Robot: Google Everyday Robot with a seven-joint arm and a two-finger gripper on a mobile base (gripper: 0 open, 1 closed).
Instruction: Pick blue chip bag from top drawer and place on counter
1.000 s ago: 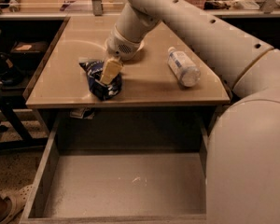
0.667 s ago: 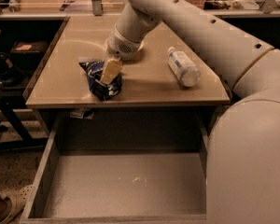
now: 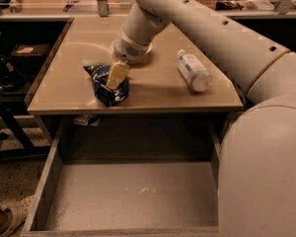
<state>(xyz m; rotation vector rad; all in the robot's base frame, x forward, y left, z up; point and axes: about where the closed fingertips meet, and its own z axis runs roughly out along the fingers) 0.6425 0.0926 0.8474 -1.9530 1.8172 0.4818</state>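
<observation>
You have the blue chip bag on the counter near its front edge, out of the top drawer. The gripper sits on the bag (clamped or released, I cannot tell), so letting go and retreating likely remain.

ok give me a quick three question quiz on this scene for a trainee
1. True or false: the blue chip bag lies inside the top drawer.
2. Where is the claw? A) inside the drawer B) at the bag on the counter C) raised high above the counter
3. What lies on its side on the counter, toward the picture's right of the bag?

Key: 1 false, the bag is on the counter; 2 B; 3 a clear plastic bottle.
</observation>
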